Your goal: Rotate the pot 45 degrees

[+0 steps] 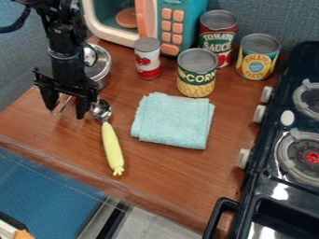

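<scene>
Obs.: pot on counter, far left, upright, partly behind me. Prog. est.: no turn verifiable; handle points near-left, sits between my spread fingers, so I judge set-up approx. done, grip + full 45 deg. + release left. Gripper open, nothing pinched. Pot appearance: shiny silver metal, round rim, bare wire-loop handle. Outward: spoon, yellow-green handle, metal bowl just beside my right-hand finger; small red/white can right of pot; folded lt.-blue cloth farther right, near side; corn can beyond cloth; microwave at far edge; stove along right side.
</scene>
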Robot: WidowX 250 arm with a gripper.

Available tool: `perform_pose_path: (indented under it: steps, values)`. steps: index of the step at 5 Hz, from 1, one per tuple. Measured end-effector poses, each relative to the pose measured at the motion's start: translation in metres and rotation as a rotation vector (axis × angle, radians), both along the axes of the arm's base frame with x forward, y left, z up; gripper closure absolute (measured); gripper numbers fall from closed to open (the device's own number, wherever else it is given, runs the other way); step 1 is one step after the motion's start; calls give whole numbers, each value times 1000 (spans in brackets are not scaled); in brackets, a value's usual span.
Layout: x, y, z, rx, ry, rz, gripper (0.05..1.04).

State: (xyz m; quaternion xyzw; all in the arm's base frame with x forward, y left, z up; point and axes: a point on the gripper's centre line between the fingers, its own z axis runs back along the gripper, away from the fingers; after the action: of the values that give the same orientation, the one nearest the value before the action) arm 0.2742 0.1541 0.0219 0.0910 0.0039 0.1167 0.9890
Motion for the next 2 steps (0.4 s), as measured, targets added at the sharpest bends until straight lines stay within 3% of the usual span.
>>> perform_pose_path:
  steps: [1, 2]
  values:
    - [0, -1, 0, -4, 2, -1, 587]
    - [-2, -1, -1, -8, 7, 2, 748]
